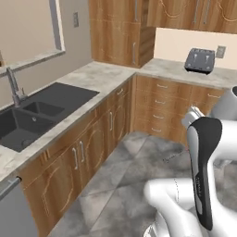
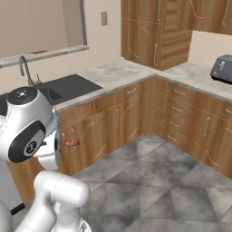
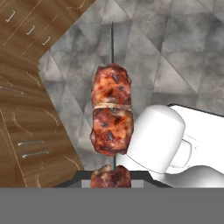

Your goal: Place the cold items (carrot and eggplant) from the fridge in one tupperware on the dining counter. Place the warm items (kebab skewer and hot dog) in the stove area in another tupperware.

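Gripped in the closed pincer (image 3: pixel 111 175), the kebab skewer (image 3: pixel 111 127) is held level over the grey tiled floor (image 3: pixel 183 52), its thin metal tip pointing away. Further left, the dark sink (image 1: pixel 32 115) is sitting in the counter (image 1: pixel 99 74), and the toaster (image 1: pixel 200 60) is standing far right

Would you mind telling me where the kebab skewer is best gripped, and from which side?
Judging by the hand view, grip the kebab skewer at its end meat chunk, coming in from above, across its length, as the gripper does now: the chunks give the shut jaws bulk to clamp, while the thin bare metal tip at the far end would probably slip.
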Tool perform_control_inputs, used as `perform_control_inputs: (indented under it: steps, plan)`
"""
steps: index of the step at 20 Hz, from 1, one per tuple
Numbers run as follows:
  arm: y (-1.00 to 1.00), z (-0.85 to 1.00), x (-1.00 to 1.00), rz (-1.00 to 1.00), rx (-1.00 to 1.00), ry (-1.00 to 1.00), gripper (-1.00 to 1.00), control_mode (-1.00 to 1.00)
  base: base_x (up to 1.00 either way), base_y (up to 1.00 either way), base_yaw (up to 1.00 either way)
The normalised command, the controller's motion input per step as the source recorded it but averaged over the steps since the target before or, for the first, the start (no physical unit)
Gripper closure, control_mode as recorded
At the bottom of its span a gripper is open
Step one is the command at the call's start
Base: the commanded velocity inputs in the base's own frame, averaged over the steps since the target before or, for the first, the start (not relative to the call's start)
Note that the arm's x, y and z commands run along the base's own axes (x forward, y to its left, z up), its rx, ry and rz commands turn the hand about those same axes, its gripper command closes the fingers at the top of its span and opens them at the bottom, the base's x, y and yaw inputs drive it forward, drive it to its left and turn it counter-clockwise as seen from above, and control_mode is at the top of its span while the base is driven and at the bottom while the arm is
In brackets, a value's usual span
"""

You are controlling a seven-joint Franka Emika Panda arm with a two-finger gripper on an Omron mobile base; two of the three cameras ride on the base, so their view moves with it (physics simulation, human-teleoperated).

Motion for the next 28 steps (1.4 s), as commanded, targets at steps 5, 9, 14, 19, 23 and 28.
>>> perform_control_inputs:
  steps: [5, 9, 14, 19, 23, 28]
  plan:
    - [0.0, 0.0, 0.0, 0.0, 0.0, 0.0, 1.0, 1.0, -0.19, 1.0, 0.08]
    - [0.0, 0.0, 0.0, 0.0, 0.0, 0.0, 1.0, 1.0, -0.51, 1.0, 0.19]
    - [0.0, 0.0, 0.0, 0.0, 0.0, 0.0, 1.0, 1.0, -0.73, 1.0, 0.26]
    - [0.0, 0.0, 0.0, 0.0, 0.0, 0.0, 1.0, 1.0, -0.63, 1.0, 0.21]
    - [0.0, 0.0, 0.0, 0.0, 0.0, 0.0, 1.0, 1.0, -0.29, 1.0, 0.06]
    - [0.0, 0.0, 0.0, 0.0, 0.0, 0.0, 1.0, 1.0, -0.01, 1.0, 0.0]
